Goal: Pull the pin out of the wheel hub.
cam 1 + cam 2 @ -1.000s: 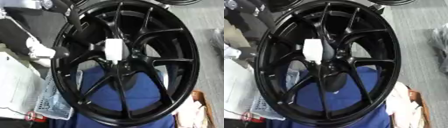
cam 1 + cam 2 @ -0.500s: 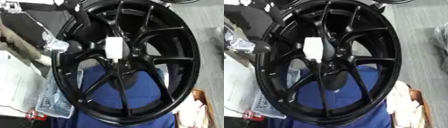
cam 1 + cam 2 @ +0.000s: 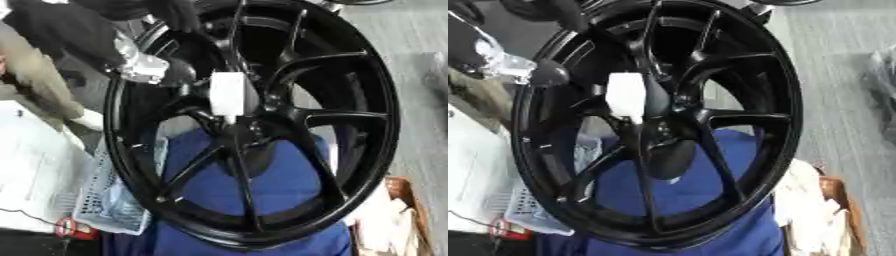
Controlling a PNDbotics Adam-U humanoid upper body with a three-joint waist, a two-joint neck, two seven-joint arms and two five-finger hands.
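A large black spoked wheel stands nearly upright and fills both views. A white block-shaped pin sticks out of the hub, its thin stem running down into the hub's centre. My left arm comes in from the upper left, with a silver joint beside the rim. The black left hand is just inside the rim's upper left, a short way left of the pin and apart from it. Its shape is blurred. My right hand shows in neither view.
A blue cloth lies under and behind the wheel. A white mesh basket, white sheets and a small red thing sit at the lower left. A cardboard box with pale cloth stands at the lower right, grey floor on the right.
My left arm has moved right and upward from the left edge to the wheel's rim, nearer the pin. The pin and wheel have not moved.
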